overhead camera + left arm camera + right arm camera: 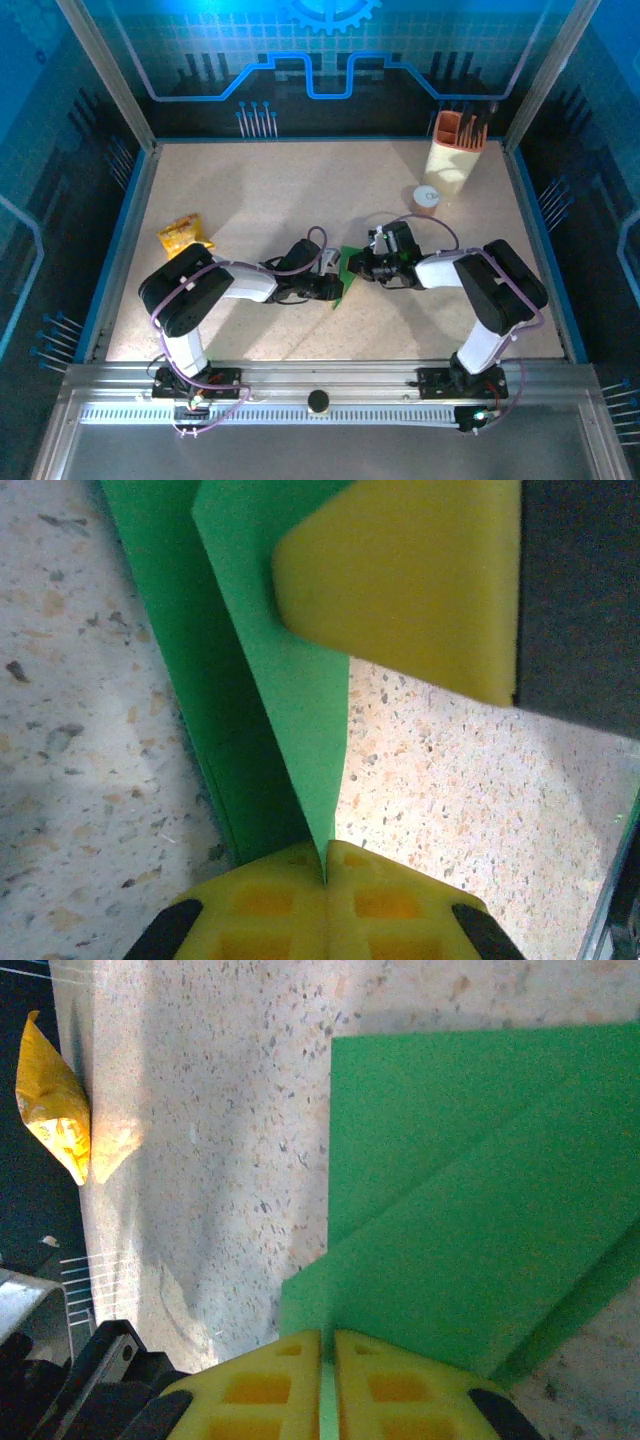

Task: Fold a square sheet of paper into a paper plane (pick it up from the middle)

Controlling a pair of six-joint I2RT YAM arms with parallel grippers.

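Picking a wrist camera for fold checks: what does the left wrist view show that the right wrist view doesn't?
Left wrist: the left claw shut on a narrow pointed flap of the green paper, with a second yellow pad overlapping the paper higher up. Right wrist: the right claw part open at a broad layered edge, and a yellow snack packet lying apart. Both: the folded green paper on the speckled table.

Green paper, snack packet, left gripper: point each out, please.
green paper [470, 1280]: right wrist view, on the folded flap.
snack packet [183, 236]: top external view, its centre.
left gripper [326, 865]: left wrist view, between closed fingertips.
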